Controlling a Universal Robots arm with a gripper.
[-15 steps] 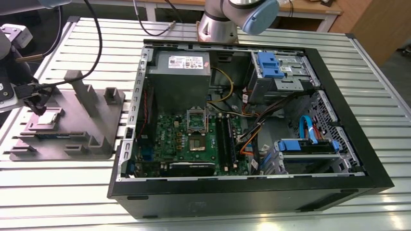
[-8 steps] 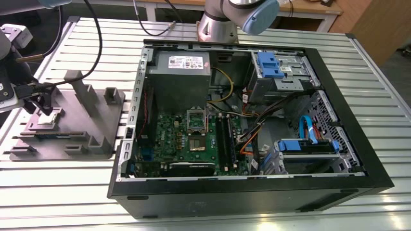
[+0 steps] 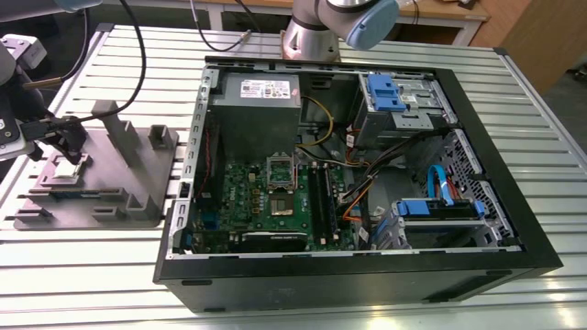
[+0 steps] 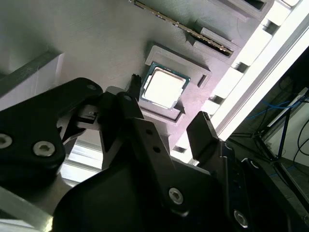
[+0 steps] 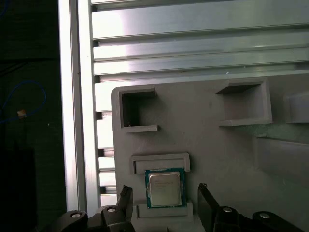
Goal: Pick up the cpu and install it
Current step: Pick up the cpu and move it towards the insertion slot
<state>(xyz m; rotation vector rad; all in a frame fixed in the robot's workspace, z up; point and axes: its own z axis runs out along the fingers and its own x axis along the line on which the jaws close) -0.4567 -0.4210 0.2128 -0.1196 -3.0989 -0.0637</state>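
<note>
Slatted aluminium worktop [image 3: 92, 275]. An open black computer case [image 3: 367, 278] lies on it, showing a green motherboard [image 3: 247, 199] and a large grey box with a white label [image 3: 257, 117] just beyond the board. The arm's silver base column with a blue-capped joint [image 3: 335, 24] stands behind the case.

On the exterior view's left of the case, apart from it, sits a grey plastic tray with upright posts and low pockets [image 5: 207, 150], flat on the worktop.

The cpu [image 5: 165, 188], a small flat square chip with a pale silver-grey metal top and a thin green border, lies flat in a shallow square seat of the tray. A low raised lip bounds it on each of two opposite sides. It is well apart from the motherboard and not lifted.

The black two-fingered claw [image 5: 164, 189] hangs low over that seat. Both wrist views show one finger on each side of the chip, with a strip of bare tray between each fingertip and the chip's edge. The claw is spread wider than the chip and has hold of nothing. The exterior view has it at the tray's left part, fingers pointing down at the chip.

A thin long circuit strip [image 4: 193, 34] stands on edge in a tray slot near the seat, clear of the claw.
</note>
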